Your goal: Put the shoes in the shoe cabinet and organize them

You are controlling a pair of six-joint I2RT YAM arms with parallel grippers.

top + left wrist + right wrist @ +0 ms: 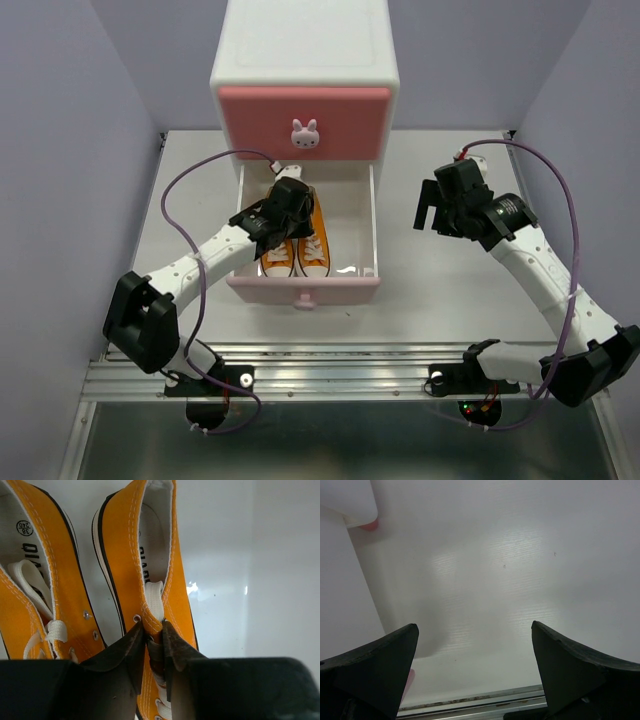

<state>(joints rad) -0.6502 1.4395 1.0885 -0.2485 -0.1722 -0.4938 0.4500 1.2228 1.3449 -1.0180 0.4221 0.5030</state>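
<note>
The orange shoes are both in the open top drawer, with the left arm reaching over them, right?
Not quite. The orange shoes lie in the open bottom drawer; the top drawer is shut, as the top external view shows. The left arm does reach over them.

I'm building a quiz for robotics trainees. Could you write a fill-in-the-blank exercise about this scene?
1. Both shoes in the lower drawer are ___.
2. The upper drawer is ___.
3. The arm reaching into the lower drawer is the ___ one.
4. The right fingers, over the table, stand ___.

Missing words: orange; shut; left; open.
</note>
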